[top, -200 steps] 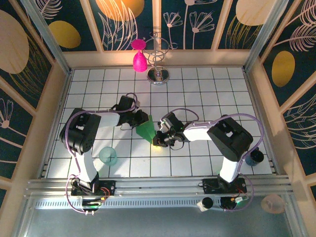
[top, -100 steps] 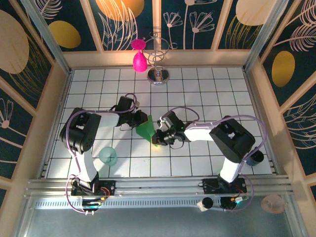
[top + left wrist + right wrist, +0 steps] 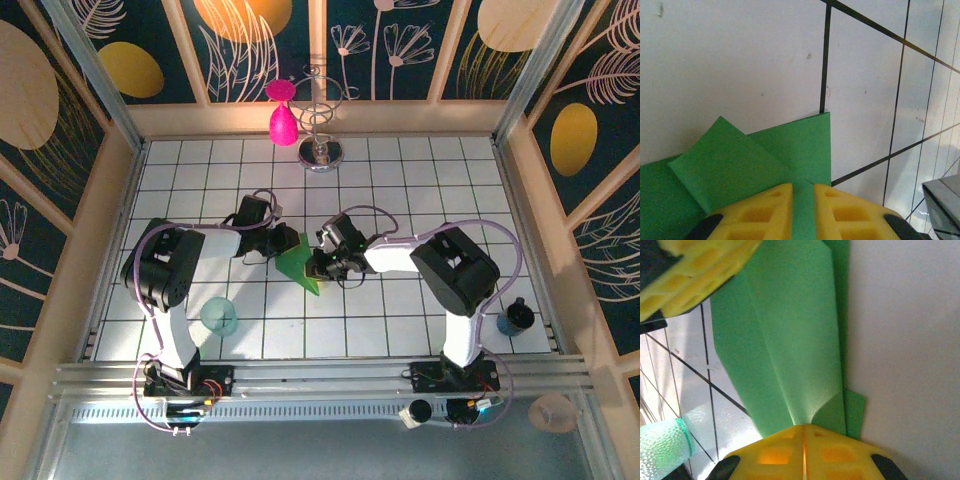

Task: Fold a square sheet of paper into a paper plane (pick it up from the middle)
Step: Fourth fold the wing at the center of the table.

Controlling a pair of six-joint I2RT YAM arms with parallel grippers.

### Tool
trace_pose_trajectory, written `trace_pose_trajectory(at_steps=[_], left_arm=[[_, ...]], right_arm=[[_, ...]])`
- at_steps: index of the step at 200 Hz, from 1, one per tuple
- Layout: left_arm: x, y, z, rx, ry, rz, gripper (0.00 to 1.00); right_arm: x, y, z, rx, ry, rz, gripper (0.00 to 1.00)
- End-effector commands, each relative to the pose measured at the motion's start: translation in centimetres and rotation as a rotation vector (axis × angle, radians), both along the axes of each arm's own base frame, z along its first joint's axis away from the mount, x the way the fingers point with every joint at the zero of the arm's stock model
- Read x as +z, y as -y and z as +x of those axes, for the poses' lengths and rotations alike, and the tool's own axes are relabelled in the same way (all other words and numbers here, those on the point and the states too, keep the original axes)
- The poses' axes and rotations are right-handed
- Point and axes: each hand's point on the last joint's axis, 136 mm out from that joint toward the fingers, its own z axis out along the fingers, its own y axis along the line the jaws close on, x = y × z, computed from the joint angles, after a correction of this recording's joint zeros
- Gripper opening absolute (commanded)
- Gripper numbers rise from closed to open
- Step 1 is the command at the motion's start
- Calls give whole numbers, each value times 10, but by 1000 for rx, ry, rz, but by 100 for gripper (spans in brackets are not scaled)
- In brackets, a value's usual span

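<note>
I am holding the square sheet of paper (image 3: 296, 260), part-folded into a narrow dart, at mid table (image 3: 430, 200). The left gripper (image 3: 802, 194) is resting part open on its left side and the right gripper (image 3: 804, 436) is pinching its right. In my judgement, the wing folds are still awaiting completion.

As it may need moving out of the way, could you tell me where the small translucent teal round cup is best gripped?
Likely across the round wall of the small translucent teal round cup, coming from straight above. It appears to stand upright, shows a round outline from overhead, and sits on bare tiles apart from the folded green paper.
</note>
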Motion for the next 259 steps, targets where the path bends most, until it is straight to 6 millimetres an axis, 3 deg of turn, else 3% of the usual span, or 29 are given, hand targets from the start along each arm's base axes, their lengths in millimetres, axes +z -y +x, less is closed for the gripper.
trace_pose_trajectory(at_steps=[1,39,71,107,165,205,259], left_arm=[[-9,-9,-7,13,-32,31,20],[28,-4,-4,3,43,-23,20],[42,6,-22,-24,63,-68,19],[24,14,-40,-54,22,-40,18],[-1,17,-45,-89,-28,0,18],[-21,-3,-35,-41,-53,148,19],[-30,-38,3,17,-38,220,19]], right_arm=[[-18,12,-3,-3,-27,-75,9],[-34,22,-7,-10,-48,-136,7],[-40,26,-10,-11,-62,-161,6],[-44,28,-11,-11,-72,-174,6],[-53,32,-16,-10,-93,-204,6],[-72,52,-25,-15,-119,-312,6],[-91,84,-40,-23,-147,-444,6]])
